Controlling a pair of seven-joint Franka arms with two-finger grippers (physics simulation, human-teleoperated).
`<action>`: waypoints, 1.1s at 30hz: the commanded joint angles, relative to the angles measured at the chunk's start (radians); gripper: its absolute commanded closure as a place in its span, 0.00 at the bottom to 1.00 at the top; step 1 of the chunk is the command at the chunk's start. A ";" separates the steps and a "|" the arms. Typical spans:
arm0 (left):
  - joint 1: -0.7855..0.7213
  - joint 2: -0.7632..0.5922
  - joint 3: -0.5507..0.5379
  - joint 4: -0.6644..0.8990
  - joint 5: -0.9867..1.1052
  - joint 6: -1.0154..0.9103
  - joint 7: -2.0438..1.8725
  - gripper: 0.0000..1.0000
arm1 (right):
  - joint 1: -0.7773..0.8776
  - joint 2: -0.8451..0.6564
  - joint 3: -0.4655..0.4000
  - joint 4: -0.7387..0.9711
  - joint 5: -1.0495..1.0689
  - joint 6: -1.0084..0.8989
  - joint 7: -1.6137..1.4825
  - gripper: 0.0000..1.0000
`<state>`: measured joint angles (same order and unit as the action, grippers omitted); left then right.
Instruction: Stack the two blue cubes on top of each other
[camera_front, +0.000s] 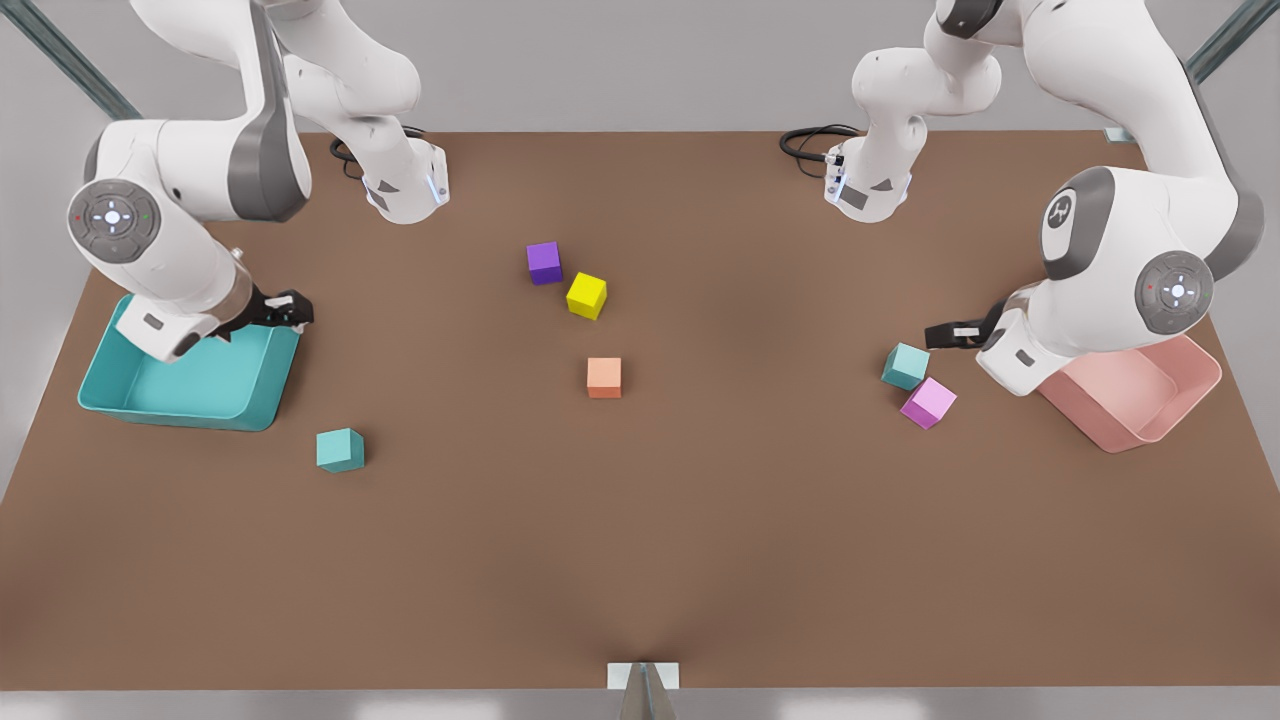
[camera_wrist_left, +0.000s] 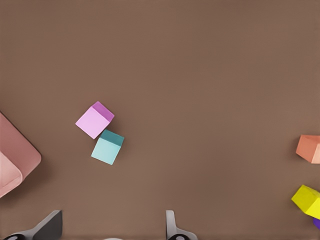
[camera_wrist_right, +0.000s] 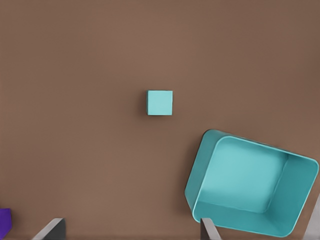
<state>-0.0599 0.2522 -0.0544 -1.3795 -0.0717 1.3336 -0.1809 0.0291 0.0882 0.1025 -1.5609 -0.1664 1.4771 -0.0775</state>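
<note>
2 blue cubes sit well apart: one (camera_front: 340, 449) near the teal bin (camera_front: 120, 400), one (camera_front: 905, 365) touching the pink cube (camera_front: 928, 402). Both grippers, left (camera_front: 945, 335) and right (camera_front: 285, 310), hover spread apart.

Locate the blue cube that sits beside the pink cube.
In the front view, this blue cube lies on the table at the right, touching the pink cube, close to the pink bin and just below the left gripper.
</note>
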 joint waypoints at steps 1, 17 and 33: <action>0.000 -0.001 -0.001 0.000 0.001 -0.002 -0.003 0.00 | 0.002 0.001 0.000 0.001 0.002 0.002 -0.005 0.00; 0.002 0.004 0.001 -0.007 0.003 -0.051 -0.005 0.00 | -0.124 0.453 -0.003 -0.091 0.007 0.571 -0.165 0.00; 0.022 0.067 0.002 -0.013 0.001 -0.071 0.000 0.00 | -0.146 0.479 -0.006 -0.219 0.044 0.690 -0.174 0.00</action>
<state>-0.0423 0.3114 -0.0502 -1.4019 -0.0696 1.2756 -0.1849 -0.1136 0.5663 0.0969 -1.7811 -0.1245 2.1115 -0.1985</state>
